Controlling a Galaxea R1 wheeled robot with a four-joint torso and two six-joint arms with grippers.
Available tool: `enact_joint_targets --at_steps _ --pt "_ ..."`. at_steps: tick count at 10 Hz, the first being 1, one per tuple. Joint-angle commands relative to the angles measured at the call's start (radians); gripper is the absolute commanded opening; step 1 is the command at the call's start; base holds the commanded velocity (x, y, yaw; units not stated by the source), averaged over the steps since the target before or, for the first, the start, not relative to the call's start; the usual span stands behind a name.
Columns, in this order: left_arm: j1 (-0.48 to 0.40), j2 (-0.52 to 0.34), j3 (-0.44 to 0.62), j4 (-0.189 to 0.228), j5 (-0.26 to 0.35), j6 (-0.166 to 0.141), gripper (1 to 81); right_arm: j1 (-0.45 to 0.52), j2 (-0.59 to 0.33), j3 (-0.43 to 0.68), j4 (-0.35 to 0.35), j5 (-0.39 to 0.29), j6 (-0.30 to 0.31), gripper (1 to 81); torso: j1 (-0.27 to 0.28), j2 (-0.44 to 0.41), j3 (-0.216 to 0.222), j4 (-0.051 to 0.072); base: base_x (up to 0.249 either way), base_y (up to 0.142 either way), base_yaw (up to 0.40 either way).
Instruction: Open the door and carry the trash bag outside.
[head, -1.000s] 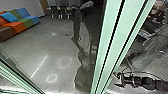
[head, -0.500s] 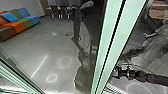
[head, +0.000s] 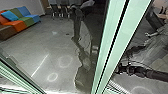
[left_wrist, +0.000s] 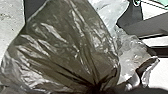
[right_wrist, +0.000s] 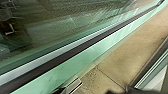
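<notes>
Olive-brown plastic bulges across the left wrist view, and that's the trash bag (left_wrist: 62, 45), creases running to a gathered neck that the left hand (left_wrist: 97, 88) appears to be pinching, clear plastic (left_wrist: 132, 52) beside it! Over in the head view, a colourful sofa (head: 18, 24), and the right hand (head: 120, 68) near a pale green frame (head: 122, 37); spread or pressed together, I can't tell. The right wrist view adds tan ground (right_wrist: 125, 52).

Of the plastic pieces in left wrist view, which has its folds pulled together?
The olive bag: its folds meet at one point, while the clear plastic beside it looks crumpled.
</notes>
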Motion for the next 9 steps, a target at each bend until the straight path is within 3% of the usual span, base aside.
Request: enact_joint_targets --at_steps 1,4,6,8,9 --pt "0.009 0.004 0.013 -0.002 0.083 -0.001 1.0 0.08 -0.118 -0.021 -0.054 -0.173 0.034 81.1 0.0 0.0 0.0 0.0 0.0 0.0 0.0" --pt "0.009 0.001 0.013 -0.002 0.083 -0.001 1.0 0.106 -0.147 -0.012 -0.112 -0.175 0.033 81.1 0.001 0.001 -0.001 0.001 0.0 0.0 0.0" --pt "0.009 0.004 0.013 -0.002 0.083 -0.001 1.0 0.101 -0.158 -0.018 -0.213 -0.193 0.004 81.1 0.001 0.001 -0.001 0.001 0.0 0.0 0.0" --pt "0.011 0.004 0.013 -0.001 0.083 -0.001 1.0 0.094 -0.182 -0.029 -0.22 -0.195 -0.024 81.1 0.001 0.001 -0.001 0.001 0.0 0.0 0.0" --pt "0.009 0.004 0.013 -0.001 0.083 -0.001 1.0 0.095 -0.19 -0.029 -0.224 -0.195 -0.069 81.1 0.001 0.001 -0.001 0.001 0.0 0.0 0.0"
